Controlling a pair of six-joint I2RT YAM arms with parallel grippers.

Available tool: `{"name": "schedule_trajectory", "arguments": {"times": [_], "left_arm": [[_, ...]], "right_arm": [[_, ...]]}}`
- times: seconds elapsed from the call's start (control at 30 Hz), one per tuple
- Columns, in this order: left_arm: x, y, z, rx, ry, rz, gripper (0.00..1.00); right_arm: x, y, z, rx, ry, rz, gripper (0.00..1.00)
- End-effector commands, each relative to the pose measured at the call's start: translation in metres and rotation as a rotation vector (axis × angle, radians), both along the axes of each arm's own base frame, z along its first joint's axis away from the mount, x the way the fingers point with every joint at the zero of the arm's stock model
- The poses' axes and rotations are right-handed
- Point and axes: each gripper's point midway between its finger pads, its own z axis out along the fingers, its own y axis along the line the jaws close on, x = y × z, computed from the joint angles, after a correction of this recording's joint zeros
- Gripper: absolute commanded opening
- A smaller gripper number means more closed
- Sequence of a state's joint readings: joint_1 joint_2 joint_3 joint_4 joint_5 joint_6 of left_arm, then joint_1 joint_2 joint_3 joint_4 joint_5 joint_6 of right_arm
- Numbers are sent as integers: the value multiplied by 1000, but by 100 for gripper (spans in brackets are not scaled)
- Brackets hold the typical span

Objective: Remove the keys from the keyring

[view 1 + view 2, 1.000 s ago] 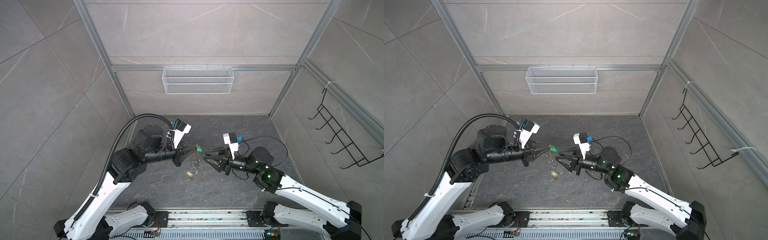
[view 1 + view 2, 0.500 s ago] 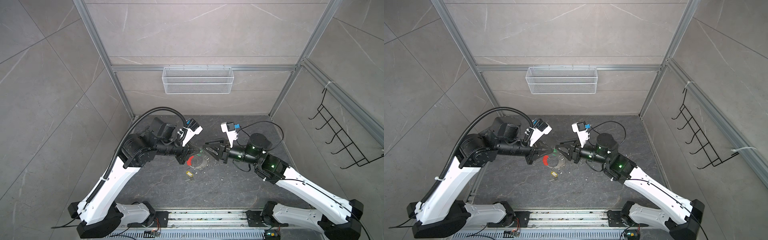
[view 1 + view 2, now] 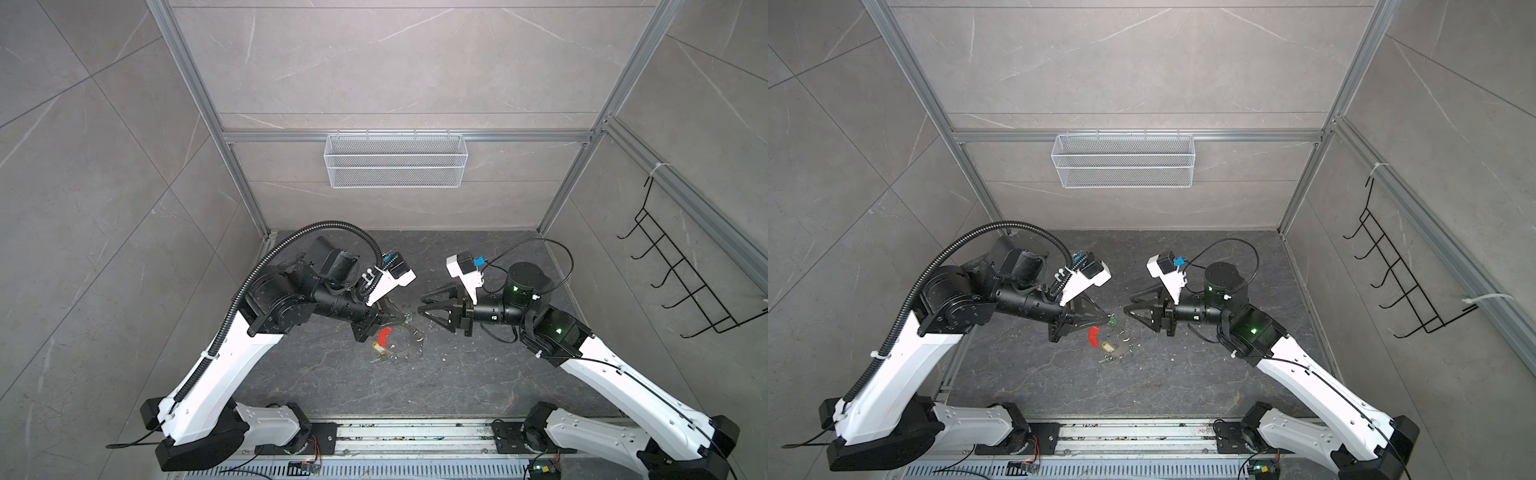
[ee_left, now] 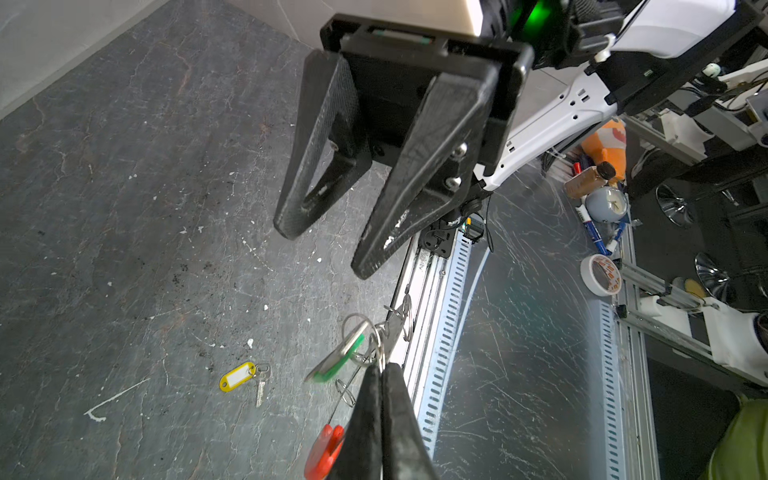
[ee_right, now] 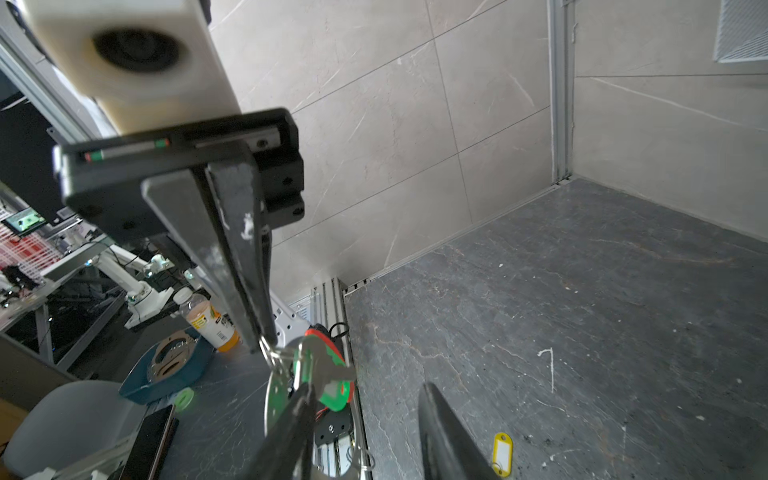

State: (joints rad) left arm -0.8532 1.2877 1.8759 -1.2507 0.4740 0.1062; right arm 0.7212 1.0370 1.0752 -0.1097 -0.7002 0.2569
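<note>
My left gripper [image 4: 380, 368] is shut on the keyring [image 4: 347, 395], a thin dark wire hoop that hangs from its tips with its red sleeve [image 4: 324, 451] low beside the fingers. A silver key with a green tag [image 4: 340, 357] dangles at the pinch point among small silver rings. In both top views the left gripper [image 3: 401, 320] holds this bunch a little above the floor. The right gripper [image 3: 421, 304] stands open just to its right, with nothing between its fingers. A yellow-tagged key [image 4: 237, 376] lies on the floor by itself, near the red sleeve [image 3: 1093, 336] in a top view.
The floor is dark slate [image 3: 457, 374] with white scuffs. A white wire basket [image 3: 395, 166] hangs on the back wall and a black hook rack [image 3: 685, 282] on the right wall. The arms' mounting rail [image 3: 415, 432] runs along the front edge.
The left gripper has swung forward and down with the hoop, so the red sleeve shows. The right gripper came up to the green tag, then drew back to the right, open.
</note>
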Motion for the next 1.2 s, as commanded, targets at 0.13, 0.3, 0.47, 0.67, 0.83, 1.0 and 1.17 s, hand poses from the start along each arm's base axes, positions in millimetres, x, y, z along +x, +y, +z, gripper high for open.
{"name": "schedule_trajectory", "arguments": {"times": [0.13, 0.3, 0.47, 0.67, 0.83, 1.0, 1.17], "left_arm": [[-4, 0, 17, -71, -58, -25, 0], [-3, -4, 17, -80, -52, -26, 0], [-5, -6, 14, -80, -30, -40, 0], [-8, -7, 12, -86, -12, -53, 0], [-8, -7, 13, -89, -11, -53, 0], [-6, -6, 14, -96, -27, -37, 0], [-2, -5, 18, -108, -48, -13, 0]], "right_arm": [[-17, 2, -32, -48, -16, 64, 46], [-26, 13, -31, -61, -62, 60, 51], [-21, 22, -23, -84, -138, -4, 76], [-13, 24, -11, -83, -200, -42, 72], [-16, 31, -2, -69, -222, -7, 54], [-21, 32, -5, -87, -223, 10, 39], [-19, 27, -11, -112, -234, -22, 20]]}}
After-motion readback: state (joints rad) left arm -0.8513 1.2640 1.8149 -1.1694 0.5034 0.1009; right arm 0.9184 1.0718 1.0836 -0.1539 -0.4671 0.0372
